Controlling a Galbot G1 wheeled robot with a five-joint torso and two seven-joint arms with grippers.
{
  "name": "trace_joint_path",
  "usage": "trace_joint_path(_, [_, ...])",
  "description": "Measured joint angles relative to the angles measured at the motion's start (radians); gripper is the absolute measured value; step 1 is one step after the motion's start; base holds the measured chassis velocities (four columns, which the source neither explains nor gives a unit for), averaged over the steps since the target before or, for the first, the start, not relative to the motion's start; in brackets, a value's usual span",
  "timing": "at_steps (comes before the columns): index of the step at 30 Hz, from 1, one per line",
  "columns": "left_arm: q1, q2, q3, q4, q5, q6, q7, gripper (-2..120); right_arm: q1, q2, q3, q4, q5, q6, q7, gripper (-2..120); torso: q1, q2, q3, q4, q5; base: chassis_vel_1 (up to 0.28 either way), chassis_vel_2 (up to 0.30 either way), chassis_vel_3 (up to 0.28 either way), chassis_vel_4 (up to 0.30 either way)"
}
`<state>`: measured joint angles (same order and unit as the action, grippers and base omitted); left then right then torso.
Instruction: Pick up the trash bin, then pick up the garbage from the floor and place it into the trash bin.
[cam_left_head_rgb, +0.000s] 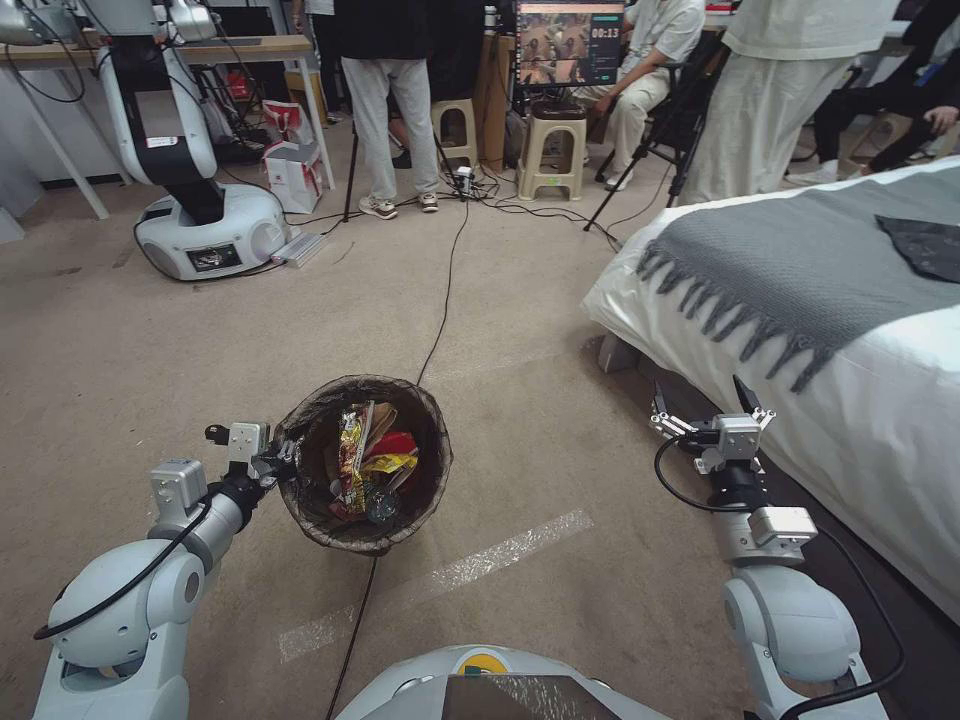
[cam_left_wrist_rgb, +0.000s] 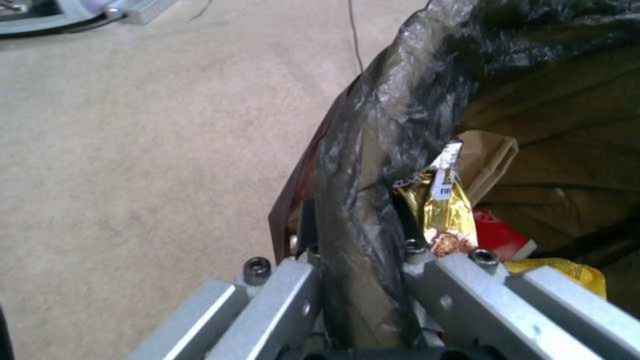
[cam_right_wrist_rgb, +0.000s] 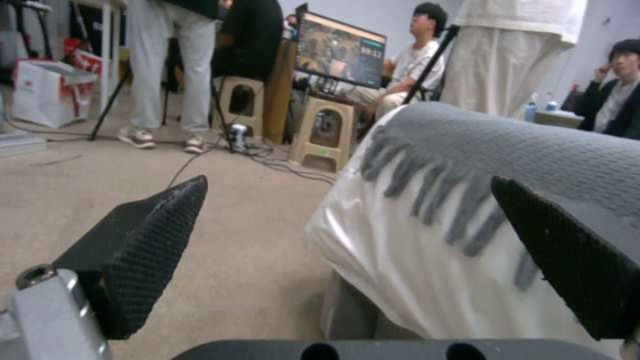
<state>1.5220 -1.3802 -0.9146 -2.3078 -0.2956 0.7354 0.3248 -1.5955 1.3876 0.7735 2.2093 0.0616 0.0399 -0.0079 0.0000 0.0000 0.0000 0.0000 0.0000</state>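
Observation:
The trash bin (cam_left_head_rgb: 425, 470), a round pail lined with a dark bag, is on my left front over the floor (cam_left_head_rgb: 150, 350). My left gripper (cam_left_head_rgb: 287, 462) is shut on its near-left rim. In the left wrist view the bagged rim (cam_left_wrist_rgb: 363, 220) sits pinched between the metal fingers (cam_left_wrist_rgb: 460, 285). Garbage lies inside the bin: a gold wrapper (cam_left_wrist_rgb: 445, 210), a red packet (cam_left_wrist_rgb: 501, 236), a yellow packet (cam_left_wrist_rgb: 570, 272) and a brown paper bag (cam_left_wrist_rgb: 490, 160). My right gripper (cam_left_head_rgb: 705, 405) hangs open and empty, low beside the bed, its black pads (cam_right_wrist_rgb: 157, 230) wide apart.
A bed (cam_left_head_rgb: 860, 400) with a grey fringed blanket fills the right side, close to my right arm. A black cable (cam_left_head_rgb: 440, 300) runs across the carpet and under the bin. A pale tape strip (cam_left_head_rgb: 450, 575) lies in front. Another robot (cam_left_head_rgb: 190, 150), stools (cam_left_head_rgb: 550, 150) and people stand at the back.

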Motion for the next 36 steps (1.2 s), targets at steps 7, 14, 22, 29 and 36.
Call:
trace_joint_path(7, [-0.001,-0.002,0.0,0.0,-0.018,0.0,-0.007,0,0.0,0.0,-0.002,-0.002,-0.002,0.0,0.0,100,0.0,0.0,0.0,-0.0001,0.0,0.046,0.037,0.04,0.046])
trace_joint_path(14, [0.001,-0.003,0.001,0.001,-0.029,0.0,-0.01,0,0.001,0.0,-0.003,-0.003,-0.004,0.0,0.0,100,0.0,0.0,0.0,0.0001,0.0,0.019,0.026,0.019,0.032])
trace_joint_path(22, [-0.002,0.0,0.007,0.007,-0.039,0.0,-0.014,0,-0.001,0.001,-0.005,-0.006,-0.006,0.0,0.0,100,0.0,0.0,0.0,0.0,0.0,0.043,0.046,0.047,0.052])
trace_joint_path(29, [-0.003,0.002,0.009,0.013,-0.053,0.0,-0.031,0,0.001,0.0,-0.012,-0.009,-0.009,0.0,0.0,100,0.0,0.0,0.0,0.0,0.0,0.047,0.046,0.052,0.055])
trace_joint_path(36, [-0.005,0.001,0.015,0.015,-0.055,0.0,-0.039,0,0.004,0.0,-0.015,-0.011,-0.01,0.0,0.0,100,0.0,0.0,0.0,0.0,0.0,0.049,0.06,0.054,0.055])
